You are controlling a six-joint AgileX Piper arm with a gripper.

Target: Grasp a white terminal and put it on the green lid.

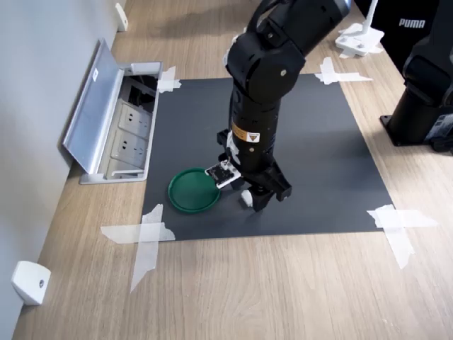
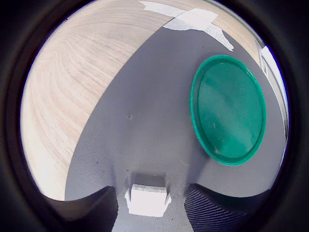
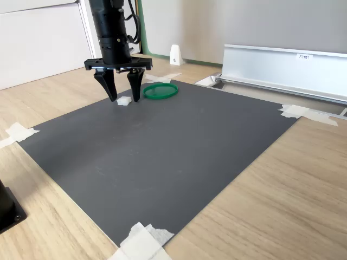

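The white terminal [image 1: 246, 199] [image 2: 148, 199] [image 3: 124, 101] is a small blocky piece lying on the black mat [image 1: 318, 156]. My gripper [image 1: 255, 201] [image 2: 150, 212] [image 3: 124, 99] points straight down over it and is open. One finger [image 3: 113, 89] stands on each side of the terminal, with a small gap on both sides. The green lid [image 1: 193, 190] [image 2: 228, 108] [image 3: 160, 90] lies flat on the mat with nothing on it. It is close beside the gripper, toward the first exterior view's left.
White tape strips [image 1: 145, 237] [image 3: 142, 242] hold down the mat's corners on the wooden surface. A floor socket box with a raised metal lid [image 1: 92, 113] [image 3: 282, 65] sits beyond the green lid. A white wedge piece [image 1: 30, 282] [image 3: 175, 55] and a black base [image 1: 425, 99] stand off the mat.
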